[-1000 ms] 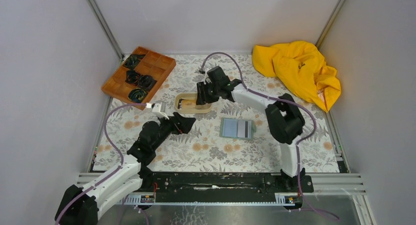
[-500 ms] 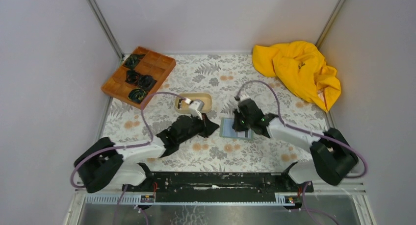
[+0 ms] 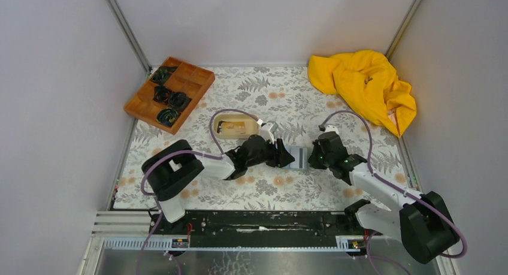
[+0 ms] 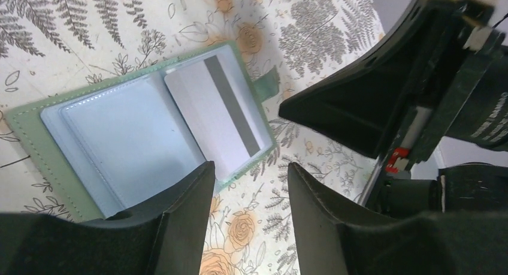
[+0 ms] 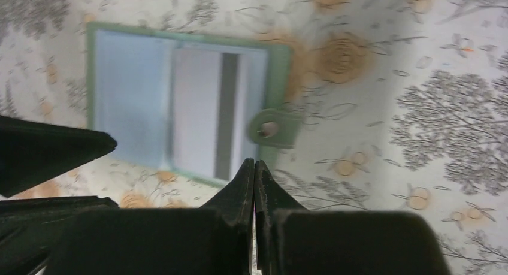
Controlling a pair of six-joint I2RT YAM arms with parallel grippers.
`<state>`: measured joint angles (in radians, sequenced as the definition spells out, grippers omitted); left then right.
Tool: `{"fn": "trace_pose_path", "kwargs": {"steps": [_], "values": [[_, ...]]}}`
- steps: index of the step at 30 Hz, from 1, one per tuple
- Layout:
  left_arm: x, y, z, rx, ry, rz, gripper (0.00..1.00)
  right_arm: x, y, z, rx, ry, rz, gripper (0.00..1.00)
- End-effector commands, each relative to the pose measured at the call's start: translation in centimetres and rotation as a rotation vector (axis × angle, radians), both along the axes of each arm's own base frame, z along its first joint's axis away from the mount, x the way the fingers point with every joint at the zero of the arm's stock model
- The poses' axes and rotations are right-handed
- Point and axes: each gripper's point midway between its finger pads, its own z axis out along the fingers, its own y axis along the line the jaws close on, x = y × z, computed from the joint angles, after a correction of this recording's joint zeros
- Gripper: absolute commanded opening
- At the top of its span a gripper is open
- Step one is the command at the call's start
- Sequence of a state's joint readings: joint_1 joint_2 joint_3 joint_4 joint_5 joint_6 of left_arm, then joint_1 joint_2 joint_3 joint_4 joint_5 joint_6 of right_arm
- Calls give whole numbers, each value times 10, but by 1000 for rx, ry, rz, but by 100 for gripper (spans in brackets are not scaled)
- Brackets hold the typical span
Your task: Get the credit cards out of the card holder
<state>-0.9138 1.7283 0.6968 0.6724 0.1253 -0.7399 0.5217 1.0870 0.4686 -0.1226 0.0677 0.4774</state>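
Left hand (image 4: 248,218) fingers apart, nothing between them, hovering over the near edge of the card holder (image 4: 120,125). Seen from above, it sits at 9 o'clock of the holder and covers its left part. Right hand (image 5: 254,188) fingers pressed together, nothing visibly pinched, tip just beside the holder's edge close to the snap tab. From above it sits at 3 o'clock of the holder, and the two hands face each other across it.

Card holder lies open and flat mid worktop (image 3: 269,95), green-grey outside, light blue panels inside. One whitish card (image 4: 212,116) with a dark stripe sits in the panel on the tab side, aligned with it. Can't tell if it is tucked in a pocket or lying loose on top. Other panel shows plain blue.

Oval beige tray (image 3: 235,135) at 10 o'clock of the left hand, near it, with something tan inside, too small to identify. Wooden compartment tray (image 3: 194,77) further out at 10 o'clock by the left wall, with dark coiled items in some sections. Yellow cloth (image 3: 362,86) bunched at 1 o'clock of the right hand, far right corner.
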Motion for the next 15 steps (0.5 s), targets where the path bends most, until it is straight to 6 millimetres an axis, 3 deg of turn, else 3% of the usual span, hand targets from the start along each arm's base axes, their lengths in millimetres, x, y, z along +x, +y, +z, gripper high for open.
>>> {"fn": "trace_pose_path", "kwargs": {"steps": [1, 8, 15], "values": [[9, -17, 7, -68, -6, 3, 56, 2, -20, -9, -5, 23, -64, 0], [16, -13, -20, 0, 3, 37, 57, 7, -12, -11, 25, 41, -30, 0], [16, -14, -42, 27, 35, 37, 57, 14, -4, 9, 49, -7, 20, 0]]}}
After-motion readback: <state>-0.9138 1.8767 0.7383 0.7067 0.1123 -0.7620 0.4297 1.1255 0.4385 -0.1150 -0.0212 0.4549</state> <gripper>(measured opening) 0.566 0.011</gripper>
